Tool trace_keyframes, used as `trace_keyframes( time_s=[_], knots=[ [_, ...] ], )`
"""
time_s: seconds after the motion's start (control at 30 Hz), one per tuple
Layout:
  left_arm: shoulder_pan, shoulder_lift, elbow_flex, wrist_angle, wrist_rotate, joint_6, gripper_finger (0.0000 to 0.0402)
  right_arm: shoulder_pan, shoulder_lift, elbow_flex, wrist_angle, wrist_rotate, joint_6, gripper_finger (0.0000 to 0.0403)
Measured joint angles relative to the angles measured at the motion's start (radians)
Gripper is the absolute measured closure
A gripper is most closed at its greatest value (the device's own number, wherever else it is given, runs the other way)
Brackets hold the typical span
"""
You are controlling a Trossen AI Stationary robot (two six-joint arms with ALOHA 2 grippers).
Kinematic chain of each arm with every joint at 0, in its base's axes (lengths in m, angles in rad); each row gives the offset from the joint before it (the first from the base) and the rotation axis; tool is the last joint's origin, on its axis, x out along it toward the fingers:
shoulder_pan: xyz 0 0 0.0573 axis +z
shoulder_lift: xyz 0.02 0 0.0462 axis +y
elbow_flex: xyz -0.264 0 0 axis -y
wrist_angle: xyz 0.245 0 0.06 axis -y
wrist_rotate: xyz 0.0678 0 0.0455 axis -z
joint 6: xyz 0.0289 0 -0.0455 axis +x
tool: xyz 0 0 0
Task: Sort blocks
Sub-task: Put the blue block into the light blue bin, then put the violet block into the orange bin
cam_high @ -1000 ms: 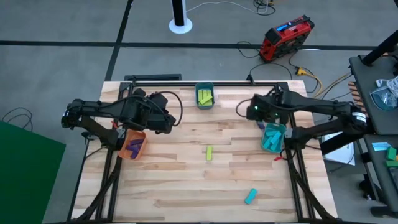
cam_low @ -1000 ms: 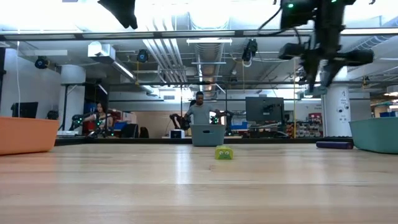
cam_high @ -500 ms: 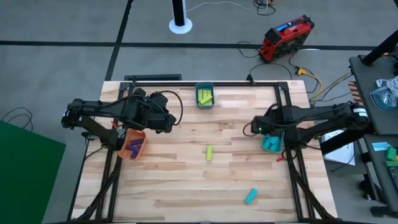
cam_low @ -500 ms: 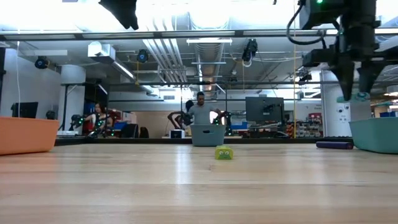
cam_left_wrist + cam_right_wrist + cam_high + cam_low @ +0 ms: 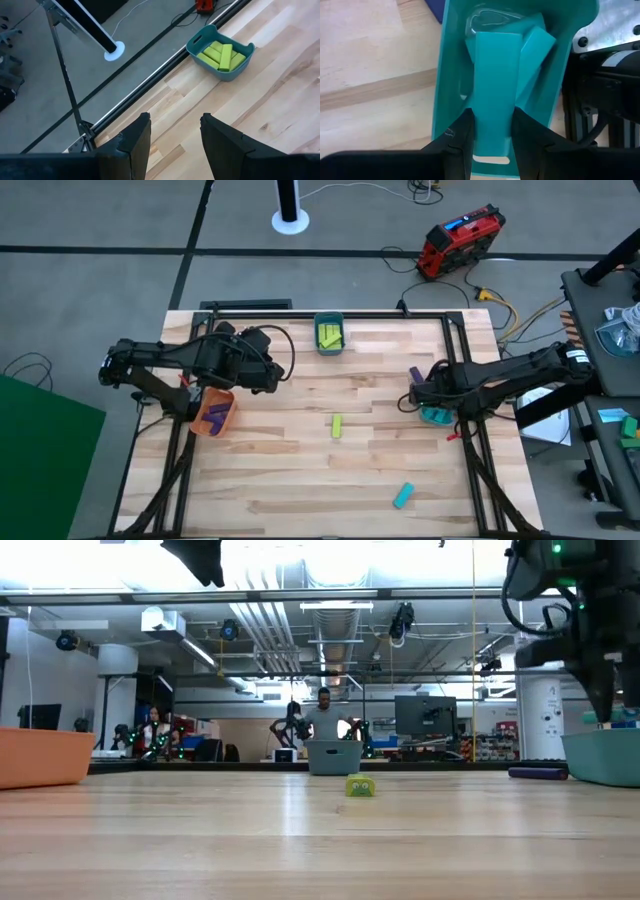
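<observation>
The right arm has come down over the teal bin (image 5: 437, 414) at the right edge. Its right gripper (image 5: 490, 137) hangs above the bin pinching a cyan block (image 5: 492, 85), apparently to drop it among like colours. The left gripper (image 5: 172, 132) waits spread and empty above bare table. A yellow-green block (image 5: 338, 425), a cyan block (image 5: 403, 496) and a purple block (image 5: 415, 373) lie loose on the table.

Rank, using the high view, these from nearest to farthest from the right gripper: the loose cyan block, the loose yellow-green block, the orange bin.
From the right gripper:
1. Loose yellow-green block, mid-table.
2. Loose cyan block, near the front edge.
3. Orange bin, far across on the left arm's side.
</observation>
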Motion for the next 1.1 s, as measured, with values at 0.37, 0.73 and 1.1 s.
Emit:
trace_keyframes(
  time_s=[0.37, 0.73, 1.1],
  knots=[
    [0.003, 0.0, 0.0, 0.001, 0.0, 0.0, 0.0251, -0.001, 0.01, -0.007, 0.02, 0.0, -0.018, 0.025],
    [0.004, 0.0, 0.0, 0.005, 0.0, 0.0, 0.0251, -0.001, 0.01, 0.007, 0.02, 0.001, -0.037, 0.0286],
    [0.005, 0.0, 0.0, 0.03, 0.03, 0.0, 0.0251, -0.002, 0.01, 0.114, 0.021, 0.06, -0.14, 0.0371]
  ],
)
